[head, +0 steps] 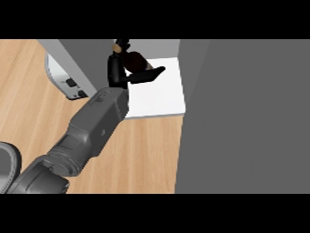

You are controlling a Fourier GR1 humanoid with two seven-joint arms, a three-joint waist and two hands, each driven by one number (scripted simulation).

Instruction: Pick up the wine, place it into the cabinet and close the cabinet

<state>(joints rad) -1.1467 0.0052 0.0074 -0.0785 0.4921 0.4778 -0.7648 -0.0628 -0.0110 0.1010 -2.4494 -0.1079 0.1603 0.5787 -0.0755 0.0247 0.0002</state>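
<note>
Placing step in hand: left hand (127, 73) curled round the wine (136, 60), dark bottle held over the back edge of the cabinet's white shelf (161, 98), possibly touching it. Next: set down, release, withdraw, then swing the grey door (251, 113) closed. Right hand out of view.

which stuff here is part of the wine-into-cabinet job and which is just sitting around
Part of the job:
- wine bottle, held over the shelf
- left robot hand, curled round it
- cabinet's white shelf
- grey cabinet door, open

Just lying about:
- grey appliance on the wooden counter
</note>
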